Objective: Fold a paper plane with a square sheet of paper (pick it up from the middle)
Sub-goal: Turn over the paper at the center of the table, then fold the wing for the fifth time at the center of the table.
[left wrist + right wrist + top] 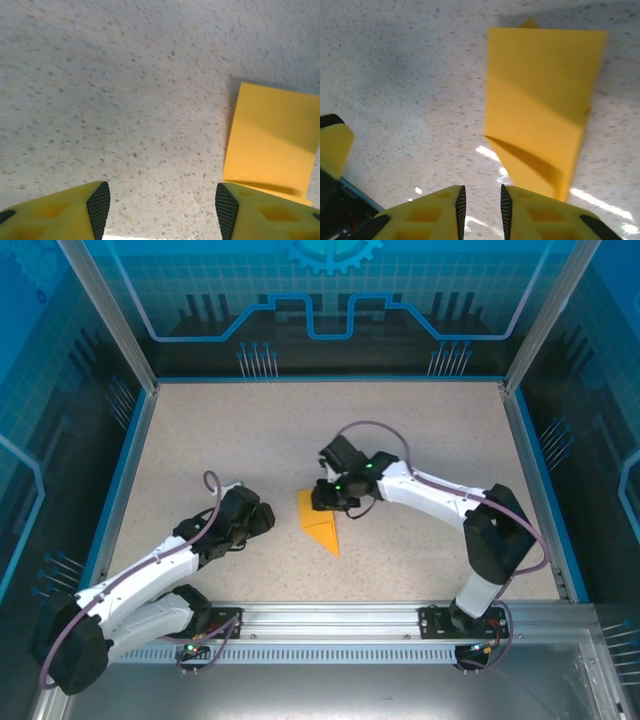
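The paper plane [320,525] lies flat mid-surface [220,440], between the two arms. Left gripper [162,200] – jaws wide apart, empty, paper just to one side. Right gripper [481,200] – jaws nearly closed, a thin gap, gripping nothing, the paper's corner beside them

One paper plane [540,110]; two grippers: left gripper [162,202], right gripper [483,200].

Robotics lab cell: blue-printed clear walls [330,300] around a speckled table [250,430].

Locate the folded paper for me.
In the top view the folded paper lies flat on the table, between the left pincer and the right pincer, closer to the right one.
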`<state>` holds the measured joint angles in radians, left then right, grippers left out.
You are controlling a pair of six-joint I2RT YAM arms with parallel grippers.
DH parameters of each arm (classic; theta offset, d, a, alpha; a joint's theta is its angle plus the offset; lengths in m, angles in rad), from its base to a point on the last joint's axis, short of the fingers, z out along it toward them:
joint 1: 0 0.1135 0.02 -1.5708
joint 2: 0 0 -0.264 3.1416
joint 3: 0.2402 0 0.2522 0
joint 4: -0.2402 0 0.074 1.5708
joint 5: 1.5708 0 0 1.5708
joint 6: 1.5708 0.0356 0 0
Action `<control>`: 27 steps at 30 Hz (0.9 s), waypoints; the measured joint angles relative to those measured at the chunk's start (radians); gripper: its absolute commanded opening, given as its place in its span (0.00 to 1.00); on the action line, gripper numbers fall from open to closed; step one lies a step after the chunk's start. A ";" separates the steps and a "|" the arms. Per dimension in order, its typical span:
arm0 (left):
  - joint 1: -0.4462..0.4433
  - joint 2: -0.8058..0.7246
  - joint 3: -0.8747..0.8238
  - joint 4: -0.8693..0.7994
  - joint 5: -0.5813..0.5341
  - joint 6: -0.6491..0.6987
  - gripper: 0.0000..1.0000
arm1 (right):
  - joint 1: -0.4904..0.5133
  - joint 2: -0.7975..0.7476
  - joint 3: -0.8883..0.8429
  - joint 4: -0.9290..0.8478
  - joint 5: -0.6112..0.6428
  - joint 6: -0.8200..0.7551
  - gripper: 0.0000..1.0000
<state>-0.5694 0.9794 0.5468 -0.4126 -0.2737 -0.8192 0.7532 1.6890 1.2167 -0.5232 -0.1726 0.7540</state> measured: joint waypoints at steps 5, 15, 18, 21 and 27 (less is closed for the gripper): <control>0.003 0.127 0.035 0.058 0.129 0.021 0.60 | -0.092 -0.012 -0.192 0.169 -0.164 -0.005 0.13; 0.003 0.341 0.098 0.154 0.325 0.007 0.58 | -0.125 0.047 -0.243 0.348 -0.330 -0.026 0.10; 0.003 0.377 0.115 0.169 0.351 0.005 0.58 | -0.148 0.097 -0.258 0.394 -0.354 -0.026 0.09; 0.003 0.393 0.119 0.183 0.370 0.004 0.58 | -0.165 0.129 -0.287 0.436 -0.368 -0.025 0.09; 0.003 0.402 0.120 0.186 0.386 0.004 0.58 | -0.190 0.156 -0.348 0.505 -0.397 -0.021 0.10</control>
<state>-0.5663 1.3811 0.6670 -0.2264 0.1120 -0.8150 0.5629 1.8454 0.8684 -0.0185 -0.5701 0.7326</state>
